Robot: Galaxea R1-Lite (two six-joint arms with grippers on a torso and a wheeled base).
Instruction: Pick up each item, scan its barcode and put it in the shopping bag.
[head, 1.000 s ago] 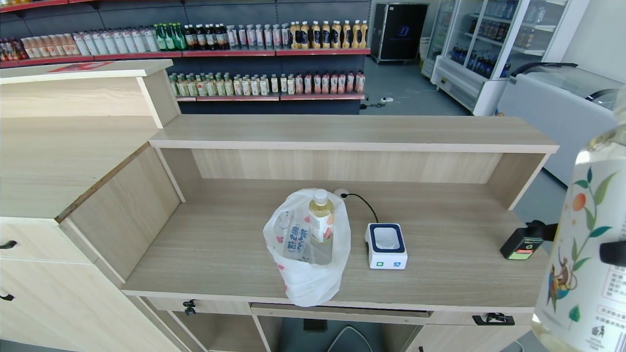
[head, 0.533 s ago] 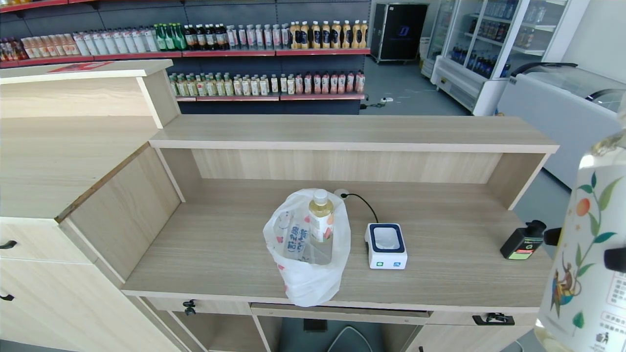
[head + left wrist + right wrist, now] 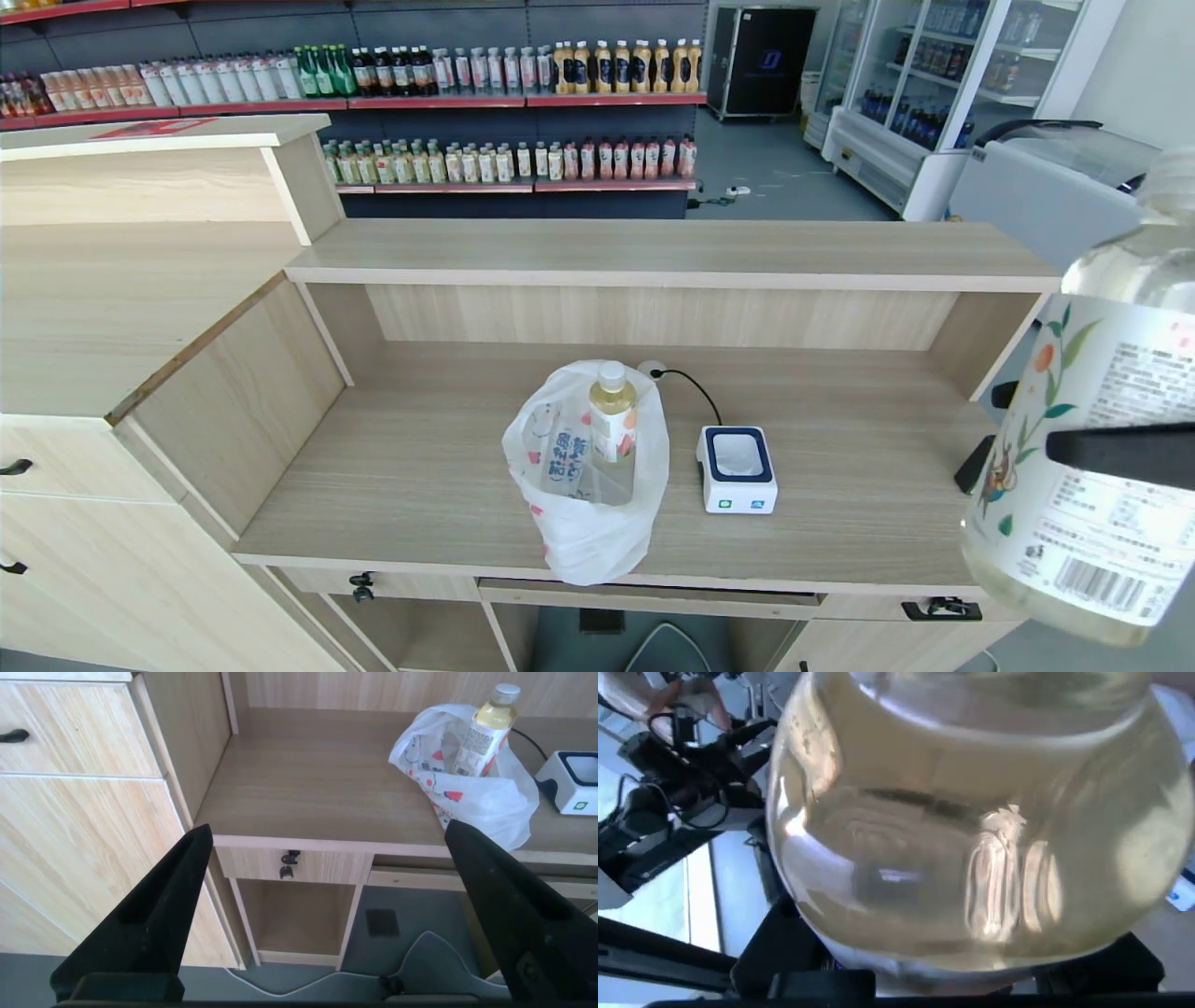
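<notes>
Close to the head camera at the right edge, a large clear bottle of pale drink with a white printed label and a barcode hangs in the air, tilted, with my right gripper shut across its label. The bottle's rounded base looms in the right wrist view. On the wooden counter stands a white plastic shopping bag with a white-capped bottle upright inside; the bag is seen again in the left wrist view. A white barcode scanner sits right of the bag. My left gripper is open, well above counter height before the counter's left front.
A black handheld device lies at the counter's right end, partly behind the held bottle. A raised shelf spans the counter's back, with a taller cabinet on the left. Drawers sit under the front edge. Drink shelves and fridges stand behind.
The held bottle has swung left and tilted, turning its text and barcode side toward the head camera and covering more of the black device. Bag and scanner stay put.
</notes>
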